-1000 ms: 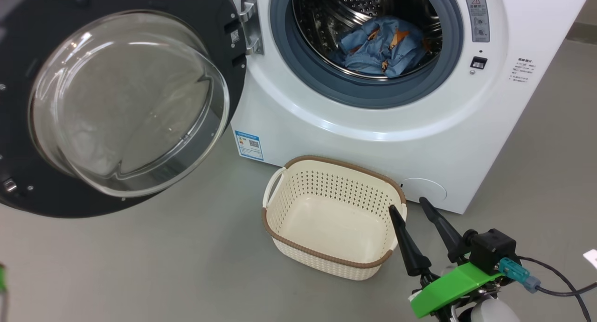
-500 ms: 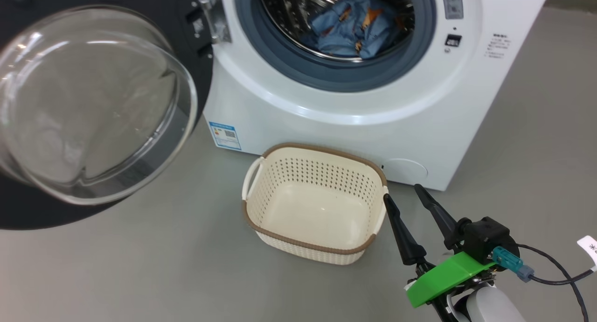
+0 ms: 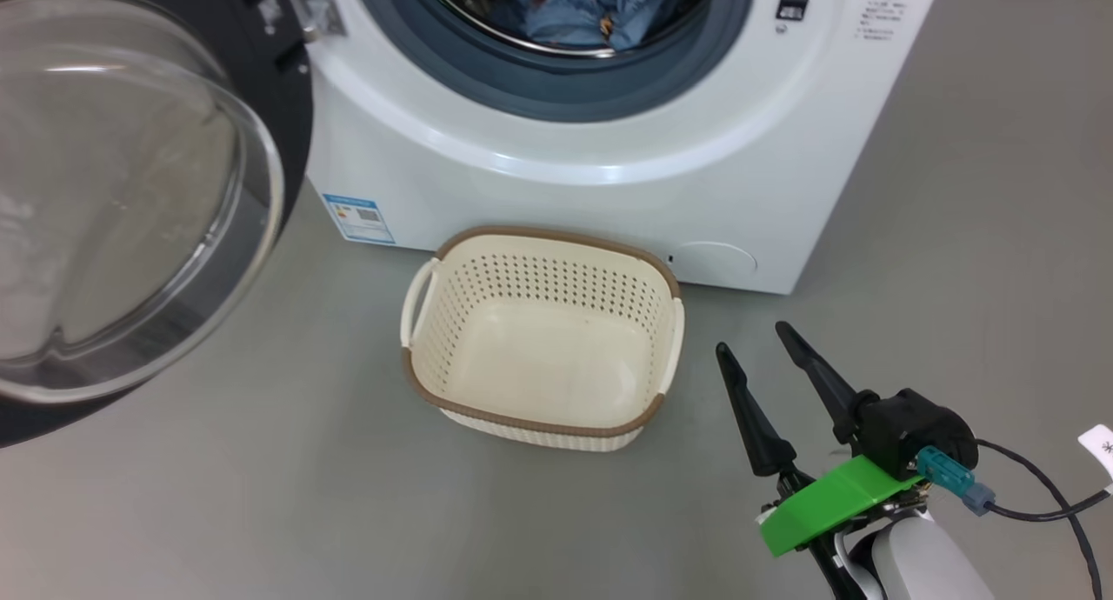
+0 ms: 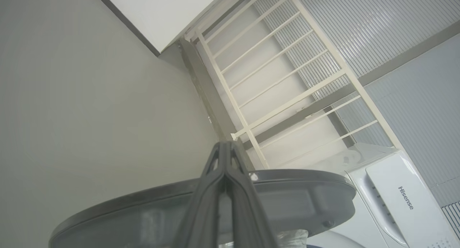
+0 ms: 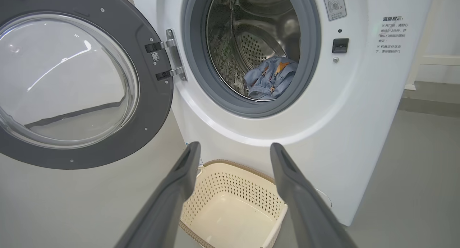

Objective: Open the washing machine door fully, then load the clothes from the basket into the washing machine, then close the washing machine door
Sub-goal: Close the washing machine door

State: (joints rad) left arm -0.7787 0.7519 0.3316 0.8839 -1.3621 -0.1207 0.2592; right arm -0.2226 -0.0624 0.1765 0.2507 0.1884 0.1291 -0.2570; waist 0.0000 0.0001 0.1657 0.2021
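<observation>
The view has swung, but nothing else moved: the basket (image 3: pixel 522 291) sits empty before the washing machine (image 3: pixel 539 200), the clothes (image 3: pixel 600 4) in the drum, the door (image 3: pixel 122 200) wide open. Right fingers (image 3: pixel 749 409) are spread and empty; left fingers (image 4: pixel 214 194) are pressed together, seemingly empty, near the door's edge. Only closing remains.

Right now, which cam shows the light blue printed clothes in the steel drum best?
Right wrist view: the light blue printed clothes sit fully in frame inside the perforated steel drum, seen straight through the opening. Head view crops them at its top edge. Left wrist view faces the black round door's rim instead.
</observation>
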